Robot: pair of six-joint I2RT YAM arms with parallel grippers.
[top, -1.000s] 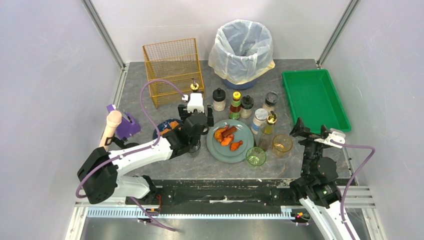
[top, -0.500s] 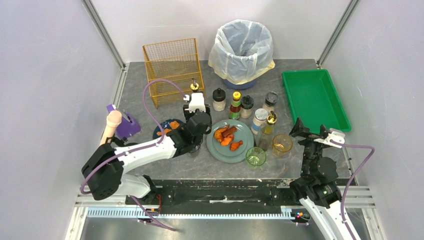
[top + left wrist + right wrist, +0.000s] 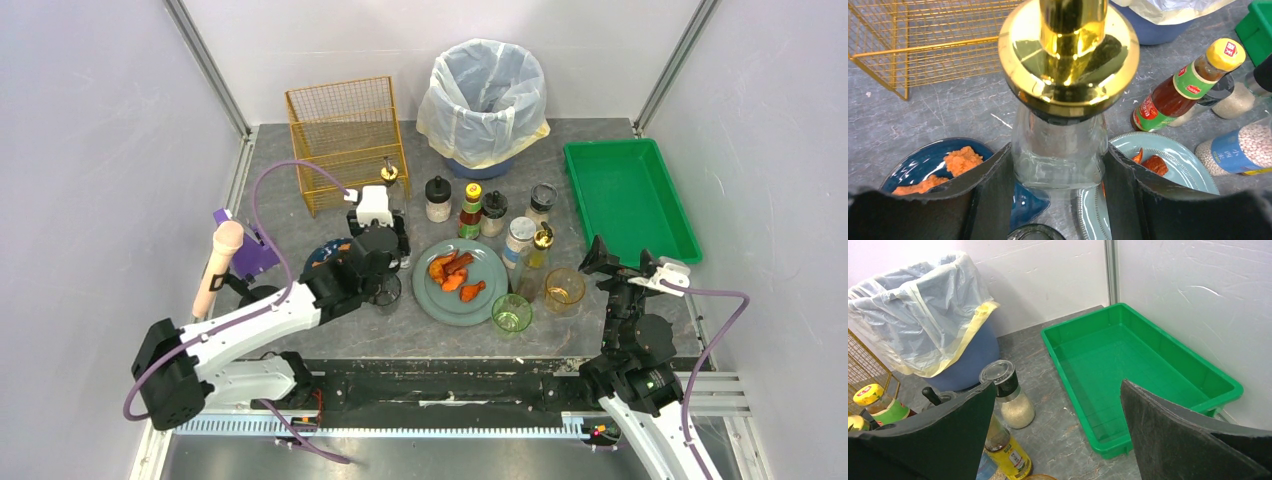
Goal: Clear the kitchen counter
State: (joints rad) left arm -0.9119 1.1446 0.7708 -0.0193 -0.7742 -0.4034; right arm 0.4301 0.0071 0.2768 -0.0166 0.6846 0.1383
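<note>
The left fingers (image 3: 990, 195) clamp the gold-capped bottle (image 3: 1058, 150), its long axis vertical between them, over the desk (image 3: 938, 115), perhaps barely clear of it; the right fingers (image 3: 948, 430), farther off, gape empty.

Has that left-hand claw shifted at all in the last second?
Yes. Seen from above, the left gripper has slid left, away from the grey plate, and now clamps the gold-capped bottle.

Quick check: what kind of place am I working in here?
Probably a staged kitchen counter inside a lab cell: sauce bottle, plate of food scraps, lined bin, bare panel walls.
</note>
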